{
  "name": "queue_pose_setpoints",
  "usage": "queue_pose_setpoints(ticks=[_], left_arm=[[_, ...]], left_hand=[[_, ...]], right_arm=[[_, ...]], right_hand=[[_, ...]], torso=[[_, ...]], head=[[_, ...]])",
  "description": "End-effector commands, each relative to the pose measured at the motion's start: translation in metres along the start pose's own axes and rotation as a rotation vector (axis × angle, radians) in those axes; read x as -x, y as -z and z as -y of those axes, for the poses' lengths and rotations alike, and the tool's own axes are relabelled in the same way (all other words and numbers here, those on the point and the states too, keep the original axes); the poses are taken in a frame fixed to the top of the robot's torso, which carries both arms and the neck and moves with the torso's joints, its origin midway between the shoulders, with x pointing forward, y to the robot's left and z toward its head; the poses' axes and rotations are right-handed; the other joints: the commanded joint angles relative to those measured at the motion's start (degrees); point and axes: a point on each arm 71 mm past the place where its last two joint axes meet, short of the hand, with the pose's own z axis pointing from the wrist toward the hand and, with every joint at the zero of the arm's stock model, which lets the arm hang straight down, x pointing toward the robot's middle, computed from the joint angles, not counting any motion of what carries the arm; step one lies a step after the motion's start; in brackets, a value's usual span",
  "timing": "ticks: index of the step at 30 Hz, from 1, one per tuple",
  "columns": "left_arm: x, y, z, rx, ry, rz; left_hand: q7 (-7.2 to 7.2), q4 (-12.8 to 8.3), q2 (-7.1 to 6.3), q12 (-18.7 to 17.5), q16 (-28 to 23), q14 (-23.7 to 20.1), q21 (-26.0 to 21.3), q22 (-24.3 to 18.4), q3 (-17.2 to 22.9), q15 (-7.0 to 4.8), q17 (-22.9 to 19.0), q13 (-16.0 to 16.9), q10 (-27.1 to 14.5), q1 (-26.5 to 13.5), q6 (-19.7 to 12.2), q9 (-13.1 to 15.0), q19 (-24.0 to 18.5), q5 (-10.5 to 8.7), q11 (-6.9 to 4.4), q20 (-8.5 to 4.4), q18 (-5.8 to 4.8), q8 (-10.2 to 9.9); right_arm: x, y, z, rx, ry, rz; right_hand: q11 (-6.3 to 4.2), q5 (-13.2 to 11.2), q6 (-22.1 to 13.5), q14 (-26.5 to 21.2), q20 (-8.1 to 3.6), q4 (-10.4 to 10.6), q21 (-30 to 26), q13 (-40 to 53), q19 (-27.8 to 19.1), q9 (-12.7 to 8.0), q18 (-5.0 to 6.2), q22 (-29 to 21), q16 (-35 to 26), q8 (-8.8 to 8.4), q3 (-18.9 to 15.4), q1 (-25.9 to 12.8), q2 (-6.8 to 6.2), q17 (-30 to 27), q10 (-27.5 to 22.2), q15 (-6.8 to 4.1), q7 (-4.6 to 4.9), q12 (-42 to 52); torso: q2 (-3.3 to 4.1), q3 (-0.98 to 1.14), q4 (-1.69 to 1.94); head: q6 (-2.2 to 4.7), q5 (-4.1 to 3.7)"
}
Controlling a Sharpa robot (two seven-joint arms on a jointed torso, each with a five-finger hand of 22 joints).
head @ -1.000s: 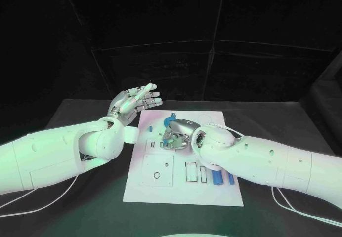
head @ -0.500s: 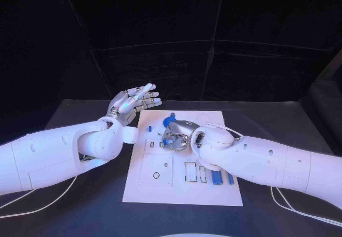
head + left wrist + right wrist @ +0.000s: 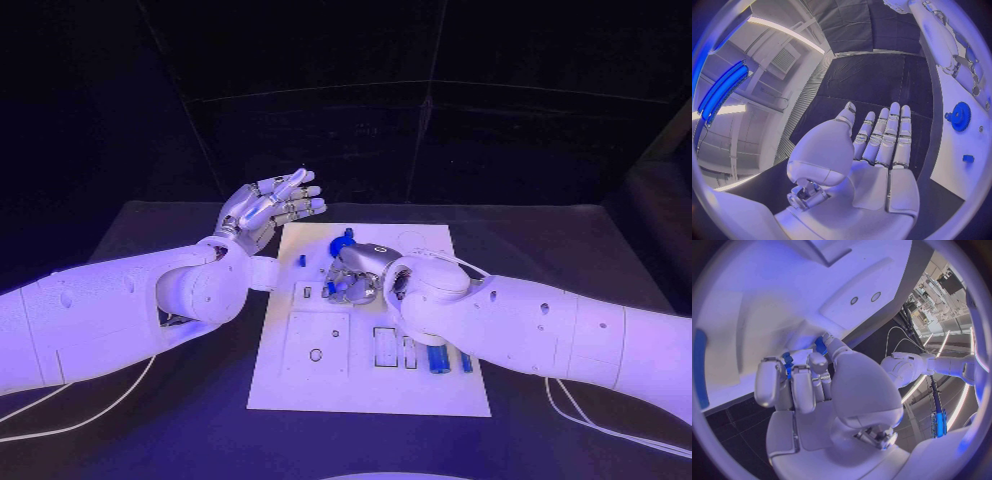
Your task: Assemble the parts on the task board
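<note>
— So, where does the step stand?

— The right hand (image 3: 355, 276) is over the middle of the task board (image 3: 361, 385), fingers curled in on a small blue part (image 3: 787, 365). From the wrist camera the blue shows between the fingertips and again just by the thumb, so I read it as pinching that piece, though I cannot tell how close it is to the board or whether it is already seated.

— And the other hand?

— The left hand (image 3: 274, 207) is raised off the far left corner of the board, fingers straight and lying side by side, holding nothing.

— What else is on the board?

— A blue gear (image 3: 960, 116) sits at the far end, just beyond the right hand. Two blue bars (image 3: 437, 358) lie near the right edge, nearer to the robot, beside some rectangular recesses. A small blue block (image 3: 967, 158) sits toward the left side.

— How should the step go?

— My judgement: keep the pinch light and the part square to its seat, press straight down instead of sideways, and let go only once it sits flush. The wrist hides the seat from above, so alignment must come mostly from feel.

— Risk?

— A tilted part could jam or skid across the smooth plate.
</note>
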Motion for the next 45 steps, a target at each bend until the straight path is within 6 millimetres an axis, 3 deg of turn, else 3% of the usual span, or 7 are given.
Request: queue_pose_setpoints(ticks=[1, 17, 27, 29, 35, 40, 45], left_arm=[[-0.001, -0.001, 0.001, -0.005, 0.01, -0.015], [0.002, -0.001, 0.002, 0.0, -0.007, -0.032], [0.017, -0.002, 0.002, 0.021, -0.117, -0.023], [0.024, -0.002, 0.002, 0.044, -0.174, -0.03], [0.037, -0.006, 0.001, 0.242, -0.415, -0.127], [0.042, -0.006, -0.003, 0.441, -0.644, -0.222], [0.046, -0.006, -0.007, 0.616, -0.85, -0.288]], left_hand=[[4.31, -0.16, 0.25, -0.31, -0.24, 0.41, -0.17, -0.11, 0.19, 0.16, -0.1, -0.07, 0.49, -0.22, 0.59, 0.08, 0.55, 0.15, 0.03, 0.0, 0.9, 0.16], [1.9, -0.72, 0.22, 0.41, 0.89, 8.21, 1.96, -0.15, 1.21, -2.33, 0.26, -0.06, 8.18, -1.56, 8.45, 0.34, 6.7, 0.12, -2.47, -1.8, 1.39, 2.14], [-1.29, -2.19, -1.27, 1.41, 10.33, 28.78, 9.39, 2.5, 2.1, -8.24, 7.82, 0.96, 17.75, -0.83, 12.39, 0.46, 21.25, 0.17, -6.51, -7.54, 1.49, 1.94], [-2.66, -2.47, -2.14, 2.84, 15.78, 33.66, 12.51, 3.92, 2.05, -10.06, 12.3, 1.91, 21.95, -0.89, 14.04, 0.72, 25.99, 0.14, -8.32, -9.61, 0.93, 2.37], [-5.13, -1.99, -4.66, 11.26, 63.04, 36.5, 22.76, 9.75, 0.91, -12.82, 64.05, 9.79, 28.96, -3.3, 16.62, 2.78, 33.18, 0.37, -11.93, -12.88, 0.93, 4.5], [-5.22, 1.09, -4.68, 22.94, 74.71, 37.26, 43.51, 34.55, -1.93, -13.13, 80.22, 20.43, 23.87, -7.68, 14.68, 6.15, 38.97, 0.03, -11.98, -13.3, -1.96, 8.83], [-5.43, 0.04, -2.97, 28.36, 74.41, 36.83, 44.25, 33.76, -1.29, -13.29, 79.91, 25.49, 19.19, -4.92, 12.27, 8.48, 38.79, -0.02, -11.48, -13.34, -1.47, 11.96]], right_arm=[[-0.004, 0.0, 0.003, -0.021, 0.004, -0.002], [0.011, 0.017, 0.001, 0.058, -0.058, 0.199], [0.034, 0.048, 0.005, 0.254, -0.168, 0.305], [0.044, 0.055, 0.012, 0.261, -0.214, 0.292], [0.079, 0.077, 0.048, 0.198, -0.309, 0.272], [0.096, 0.09, 0.074, 0.13, -0.342, 0.29], [0.105, 0.098, 0.094, 0.073, -0.354, 0.304]], right_hand=[[0.18, -0.52, -1.13, 2.9, 0.03, 0.51, -0.33, -0.96, -0.51, -0.07, 0.5, -0.24, -0.47, -0.53, -0.59, -0.93, -0.48, 0.71, -0.92, 0.59, 0.09, -1.04], [0.9, -0.66, -5.26, 2.51, 0.55, 2.56, -1.3, -3.14, -1.43, -0.03, 0.8, -1.78, -1.67, -1.14, -4.37, -2.15, -2.33, -0.91, -2.35, 1.17, 0.88, -2.71], [0.79, 0.81, -5.2, 2.61, 0.6, 1.76, -1.39, -2.72, -1.34, 0.21, 0.81, -1.76, -1.62, -0.43, -4.27, 0.86, -1.06, -0.66, -2.02, 1.13, 0.78, -2.05], [0.69, 1.92, -4.84, 2.5, 0.53, 1.3, -1.68, -2.97, -1.71, 0.28, 0.92, -2.28, -1.91, -0.11, -4.07, 1.84, -0.72, -1.07, -2.25, 1.04, 0.69, -2.29], [0.54, 2.87, -4.22, 2.21, 0.41, 0.96, -2.28, -3.57, -2.43, 0.36, 1.13, -3.33, -2.68, 0.43, -3.92, 2.66, -0.13, -2.16, -2.6, 0.91, 0.54, -2.83], [0.48, 3.06, -3.9, 2.19, 0.36, 0.9, -2.36, -3.53, -2.47, 0.4, 1.15, -3.42, -2.79, 0.67, -3.9, 2.84, 0.08, -2.26, -2.47, 0.85, 0.48, -2.75], [0.45, 3.14, -3.75, 2.08, 0.33, 0.87, -2.57, -3.66, -2.75, 0.42, 1.24, -3.84, -3.08, 0.79, -3.89, 2.93, 0.18, -2.71, -2.51, 0.82, 0.45, -2.85]], torso=[[0.0, -0.01, 0.02], [-0.08, 0.0, 0.01], [-0.25, 0.05, -0.01], [-0.43, 0.08, 0.08], [-1.47, 0.27, 0.04], [-2.18, 0.45, -0.15], [-2.74, 0.58, -0.29]], head=[[-0.07, -0.06], [0.12, 0.22], [0.6, 0.68], [0.54, 0.7], [0.37, 0.98], [-0.04, 1.21], [-0.41, 1.31]])
